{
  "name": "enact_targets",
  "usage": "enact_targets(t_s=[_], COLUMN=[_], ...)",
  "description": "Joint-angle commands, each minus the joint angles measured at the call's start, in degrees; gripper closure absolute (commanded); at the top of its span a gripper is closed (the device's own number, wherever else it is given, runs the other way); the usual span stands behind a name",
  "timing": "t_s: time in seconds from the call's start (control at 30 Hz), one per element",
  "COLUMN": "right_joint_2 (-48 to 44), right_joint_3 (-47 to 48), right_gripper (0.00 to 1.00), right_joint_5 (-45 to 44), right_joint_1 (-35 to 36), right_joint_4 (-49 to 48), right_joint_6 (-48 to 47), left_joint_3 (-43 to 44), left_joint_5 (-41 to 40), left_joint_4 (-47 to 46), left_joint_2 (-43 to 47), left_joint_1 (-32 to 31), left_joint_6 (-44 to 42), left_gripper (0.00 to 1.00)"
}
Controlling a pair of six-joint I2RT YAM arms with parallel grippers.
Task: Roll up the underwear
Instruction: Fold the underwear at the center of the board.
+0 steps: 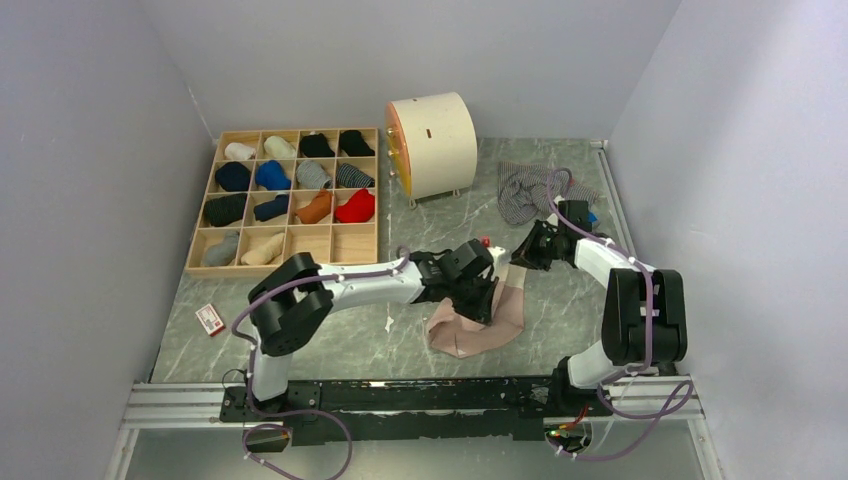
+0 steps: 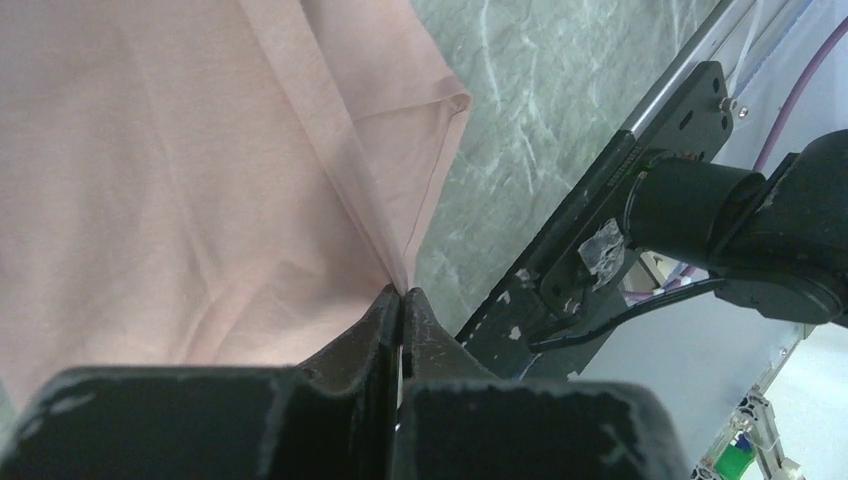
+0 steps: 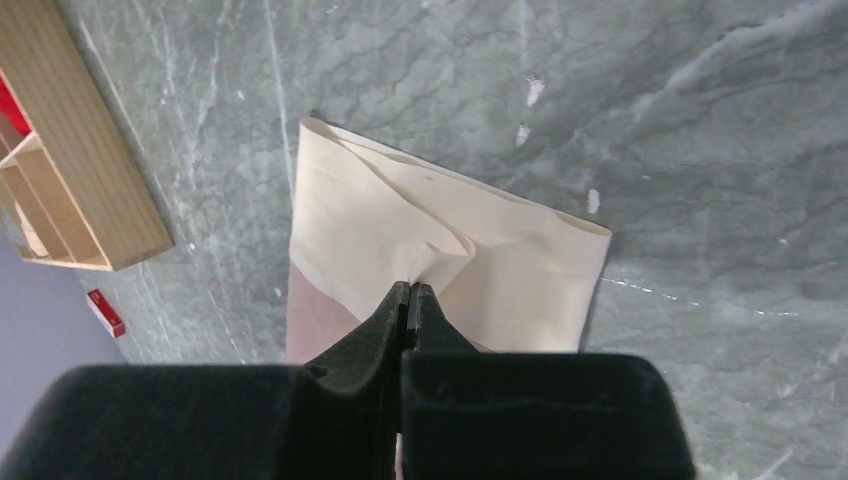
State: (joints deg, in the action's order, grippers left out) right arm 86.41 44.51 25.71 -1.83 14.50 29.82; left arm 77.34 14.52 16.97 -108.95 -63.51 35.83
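Note:
The pale pink-beige underwear lies on the marble table in front of the arms. It also fills the left wrist view and shows in the right wrist view. My left gripper is shut on a fold of its edge. My right gripper is shut on a pinch of its far end and lifts that end a little. The grey striped underwear lies crumpled at the back right, untouched.
A wooden grid box with several rolled garments stands at the back left. A cream cylinder stands at the back middle. A small red card lies near the left front. A blue block lies by the striped garment.

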Motion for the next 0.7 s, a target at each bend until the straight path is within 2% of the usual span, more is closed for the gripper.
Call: enact_targets(t_s=[0.0, 0.3, 0.5, 0.67], right_joint_2=[2.3, 4.0, 5.9, 6.6], right_joint_3=[3.1, 6.1, 9.3, 8.1], right_gripper=[1.0, 1.0, 1.0, 1.0], right_joint_5=[-4.8, -7.3, -10.4, -12.8], right_joint_1=[-1.3, -1.9, -2.2, -2.3], right_joint_4=[-2.2, -1.0, 2.3, 3.4], right_joint_6=[-2.9, -4.3, -5.2, -5.4], left_joint_3=[4.0, 6.9, 8.3, 9.2], left_joint_5=[3.0, 2.5, 4.9, 4.7], left_joint_4=[-0.8, -2.5, -5.8, -5.5], left_joint_2=[-2.5, -6.8, -9.9, -10.3], left_joint_1=[-2.9, -4.0, -4.5, -4.8], left_joint_6=[3.7, 5.7, 7.3, 7.1], left_gripper=[0.95, 0.95, 0.95, 0.95])
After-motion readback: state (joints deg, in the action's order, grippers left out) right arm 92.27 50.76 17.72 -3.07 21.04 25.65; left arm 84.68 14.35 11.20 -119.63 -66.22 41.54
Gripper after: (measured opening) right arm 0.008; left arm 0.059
